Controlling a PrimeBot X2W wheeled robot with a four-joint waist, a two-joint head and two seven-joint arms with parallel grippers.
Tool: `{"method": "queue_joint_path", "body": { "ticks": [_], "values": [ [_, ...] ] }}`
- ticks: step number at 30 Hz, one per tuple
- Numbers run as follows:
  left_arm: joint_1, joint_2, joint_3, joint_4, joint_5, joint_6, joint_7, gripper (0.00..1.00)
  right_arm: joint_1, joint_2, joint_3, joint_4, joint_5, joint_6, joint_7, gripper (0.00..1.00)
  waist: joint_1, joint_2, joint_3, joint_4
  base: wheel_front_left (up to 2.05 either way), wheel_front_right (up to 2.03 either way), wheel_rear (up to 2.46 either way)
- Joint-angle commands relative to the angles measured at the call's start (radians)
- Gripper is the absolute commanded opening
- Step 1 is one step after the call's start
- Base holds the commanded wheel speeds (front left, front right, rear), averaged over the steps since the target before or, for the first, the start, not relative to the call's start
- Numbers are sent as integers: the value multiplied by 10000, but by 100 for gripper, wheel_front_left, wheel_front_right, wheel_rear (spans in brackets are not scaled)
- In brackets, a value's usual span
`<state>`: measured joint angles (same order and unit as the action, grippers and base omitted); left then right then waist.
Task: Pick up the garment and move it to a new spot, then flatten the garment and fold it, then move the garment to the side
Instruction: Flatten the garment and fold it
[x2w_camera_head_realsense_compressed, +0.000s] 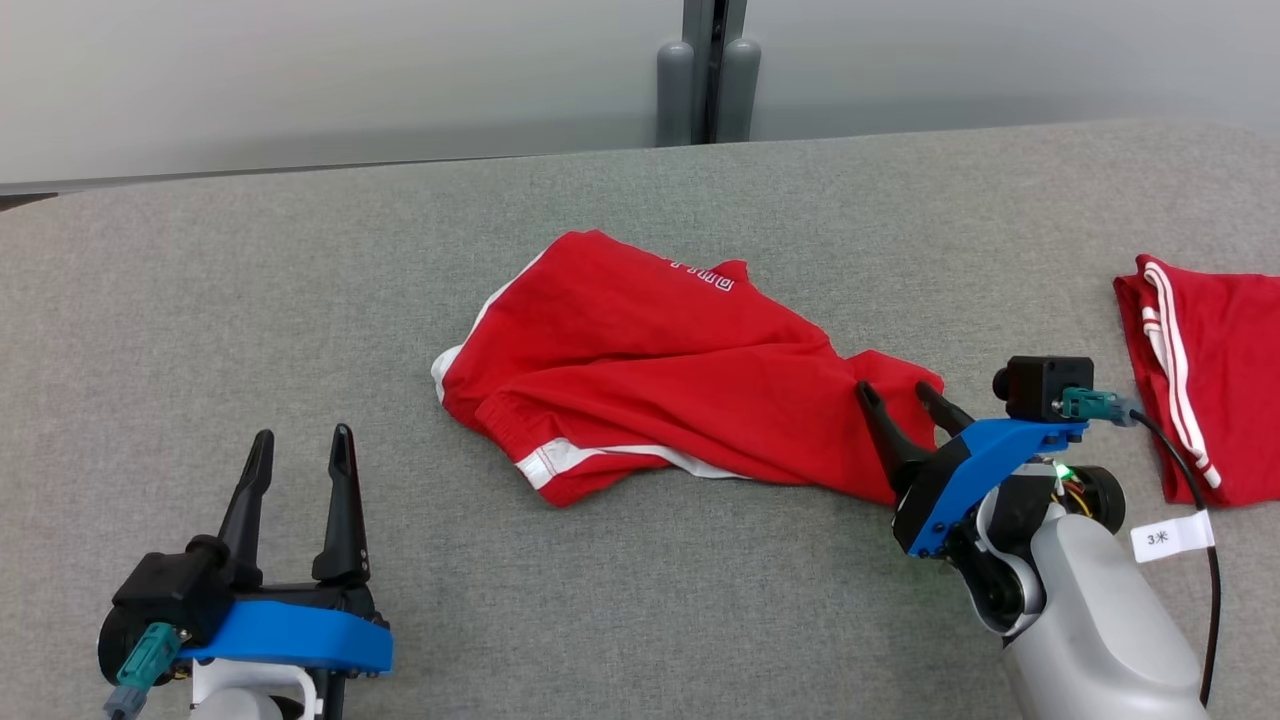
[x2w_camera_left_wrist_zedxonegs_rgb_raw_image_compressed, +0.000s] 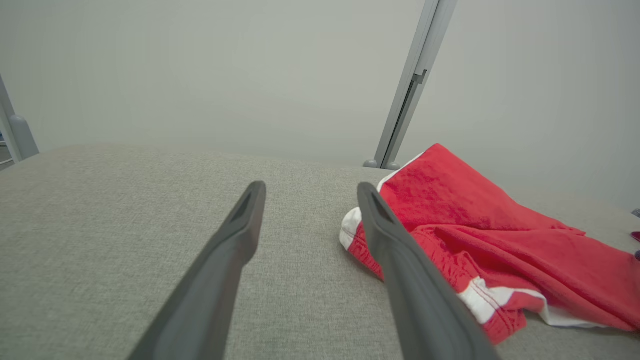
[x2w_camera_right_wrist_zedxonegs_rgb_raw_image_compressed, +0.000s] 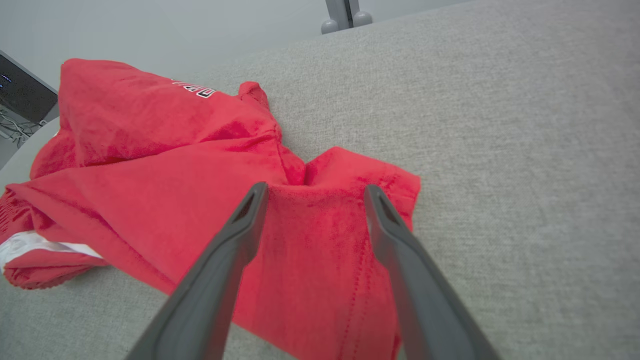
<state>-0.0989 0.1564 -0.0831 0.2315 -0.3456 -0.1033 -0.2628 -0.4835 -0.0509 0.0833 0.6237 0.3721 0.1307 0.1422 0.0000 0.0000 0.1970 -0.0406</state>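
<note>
The red shorts are lying crumpled about mid-worktop, elastic waistband end toward the left and white trim along the near hem. There's white lettering up by the far edge, but it's upside down from the head camera and too small for me to read; the right wrist view catches the same print and it's no clearer there. The only writing I can actually make out is a little white tag on the black cable by the right arm, which says "3米". The right gripper has its claw spread wide over the right-hand end of the shorts, nothing pinched. From its own wrist camera the fingers straddle that cloth corner, though I can't tell if the tips touch it. That view also picks up a dark screen past the worktop's left end. The left gripper sits near the near-left corner, claw wide too, well apart from the shorts. Its wrist view has the waistband just beside one finger. A second red garment with white stripes lies folded at the right edge, with a strip of bare grey worktop between it and the shorts. There's plenty of open cloth surface to the left and along the near side, and a grey post stands behind the far edge.
</note>
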Motion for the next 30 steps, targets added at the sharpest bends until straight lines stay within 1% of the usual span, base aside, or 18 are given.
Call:
{"method": "queue_joint_path", "body": {
  "ticks": [1,2,3,4,5,6,7,8,9,11,12,15,19,25,30],
  "values": [
    [48,-2,17,33,59,-25,-25,100,-155,0,24,-71,80,1,-35,100,0,0,-23,-20,0,0,0],
    [56,-13,18,36,82,-44,-25,100,-190,1,57,-88,102,1,-29,100,0,0,-25,-20,0,0,0],
    [55,-20,13,39,103,-50,-25,100,-221,1,72,-90,107,1,-18,39,0,0,-23,-13,0,0,0],
    [49,-28,7,39,125,-65,-25,100,-263,1,72,-68,114,1,4,6,0,0,-13,-3,0,0,0],
    [36,-34,0,36,133,-84,-25,100,-321,-9,52,-33,86,1,17,0,0,0,11,11,0,0,0],
    [8,-42,-22,42,134,-94,-25,100,-348,-73,-32,32,-9,1,32,0,0,0,41,49,0,0,0],
    [-23,-45,-50,49,133,-108,-25,100,-351,-118,-118,96,-88,1,47,5,0,0,59,91,0,0,0],
    [-40,-40,-53,53,140,-115,-25,100,-355,-142,-243,165,-169,1,59,43,0,0,70,112,0,0,0],
    [-39,-38,-49,49,149,-122,-25,100,-358,-197,-402,202,-309,1,37,53,0,0,80,123,0,0,0],
    [4,-36,-20,28,170,-134,-25,100,-269,-275,-760,233,-577,1,-58,95,0,0,97,123,0,0,0],
    [59,-43,9,29,187,-151,-25,100,-107,-263,-1117,247,-690,1,-107,100,0,0,85,109,0,0,0],
    [108,-49,63,50,205,-171,-25,100,81,-250,-1384,216,-790,1,-46,100,0,0,42,53,0,0,0],
    [66,-18,25,82,230,-195,-26,100,196,-166,-1352,149,-677,1,37,100,0,0,35,-30,0,0,0],
    [-31,22,-45,107,221,-208,-26,100,189,-51,-852,247,-171,1,233,100,0,0,53,-60,0,0,0],
    [-116,108,-76,101,229,-222,-26,100,-152,-19,-384,584,168,1,219,100,0,0,176,12,0,0,0]
  ]
}}
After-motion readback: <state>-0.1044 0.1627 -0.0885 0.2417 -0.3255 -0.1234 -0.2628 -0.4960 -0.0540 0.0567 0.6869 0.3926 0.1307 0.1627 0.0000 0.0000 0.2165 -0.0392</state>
